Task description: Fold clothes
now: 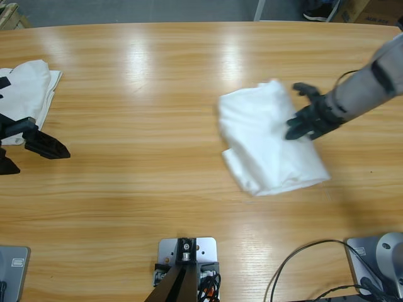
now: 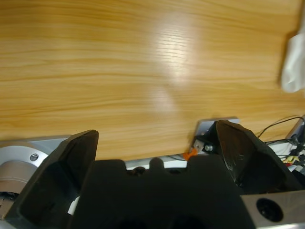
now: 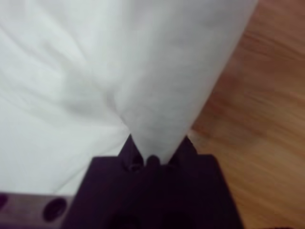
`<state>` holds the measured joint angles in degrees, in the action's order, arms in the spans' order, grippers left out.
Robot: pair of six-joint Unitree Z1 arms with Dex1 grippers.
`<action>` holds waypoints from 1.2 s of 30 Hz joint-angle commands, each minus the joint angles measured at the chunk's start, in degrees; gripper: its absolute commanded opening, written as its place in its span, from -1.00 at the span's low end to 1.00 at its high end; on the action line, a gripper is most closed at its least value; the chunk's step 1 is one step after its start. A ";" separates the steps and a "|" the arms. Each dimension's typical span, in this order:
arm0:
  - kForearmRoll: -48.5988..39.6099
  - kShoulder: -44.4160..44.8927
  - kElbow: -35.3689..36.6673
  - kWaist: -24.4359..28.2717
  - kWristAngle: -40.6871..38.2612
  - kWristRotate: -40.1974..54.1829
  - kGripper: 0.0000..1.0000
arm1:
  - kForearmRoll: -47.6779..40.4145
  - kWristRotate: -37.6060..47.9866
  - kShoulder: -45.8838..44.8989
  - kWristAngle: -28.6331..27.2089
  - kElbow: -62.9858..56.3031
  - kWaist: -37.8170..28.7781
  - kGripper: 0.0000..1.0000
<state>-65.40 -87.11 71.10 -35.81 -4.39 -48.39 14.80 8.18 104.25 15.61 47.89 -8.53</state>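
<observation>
- The right claw point(image 1: 301, 112), black and two-jawed at the end of a silver-grey arm reaching in from the right edge, is pinched closed on a fold of the crumpled white fabric shirt point(image 1: 267, 138); in the right wrist view the cloth rises straight out from between its jaws point(image 3: 157, 95).
- This white shirt lies bunched and partly folded on the long light-wooden table point(image 1: 157, 82), right of the middle, with the claw at its upper right edge.
- The left claw point(image 1: 31, 151) is raised at the left edge of the table, its jaws spread wide and holding nothing; its wrist view point(image 2: 157, 152) shows only bare wood between them.
- A second white garment lies in a heap at the far left edge, just beyond the left claw; whether they touch is hard to tell from above.
- The two garments are well apart, with open wood between.
</observation>
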 commanded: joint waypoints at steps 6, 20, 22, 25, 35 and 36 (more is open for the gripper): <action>2.33 1.39 -2.37 0.39 0.17 -0.65 0.94 | 6.45 0.07 -11.38 -10.11 3.62 1.80 1.00; 9.31 -2.92 1.74 42.24 7.75 14.20 0.88 | 11.04 9.07 -15.50 -7.70 8.15 -16.11 1.00; 9.24 -8.19 5.96 43.75 7.98 9.83 0.74 | 11.04 9.32 -15.35 -6.61 7.52 -17.05 1.00; 9.24 -15.03 9.79 48.36 8.43 2.79 0.71 | 11.04 9.40 -15.09 -5.24 6.92 -17.59 1.00; 8.82 -25.91 22.11 58.10 6.76 -37.83 0.94 | 9.90 9.40 -11.22 -1.67 6.76 -18.28 1.00; 8.11 -27.79 23.38 57.51 7.41 -37.92 0.94 | 9.90 9.39 -10.89 -1.67 7.01 -18.28 1.00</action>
<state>-55.99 -104.10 84.82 22.40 -1.60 -79.70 25.07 16.90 88.96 11.91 55.97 -25.74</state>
